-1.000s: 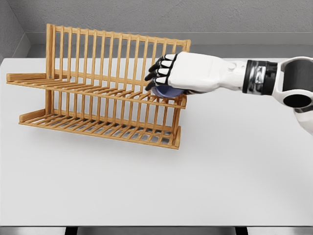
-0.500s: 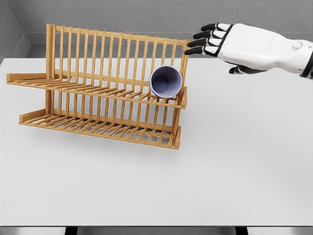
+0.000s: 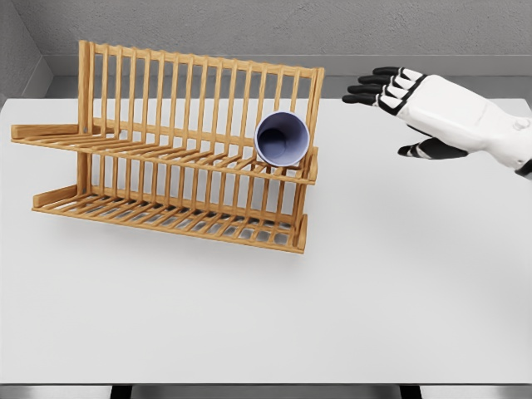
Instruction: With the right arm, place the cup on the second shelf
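I am holding my right hand over the table, fingers spread and gripping nothing. Left of the fingertips, well apart, the cup is standing upright on the rack's upper shelf, mouth up. It is looking light and rigid; I'd grip around its wall.

Cup stands on rack's upper shelf, seemingly against its right end.

No text, label, brand, number or sign can be read anywhere in the head view. Every visible surface is plain and carries no markings.
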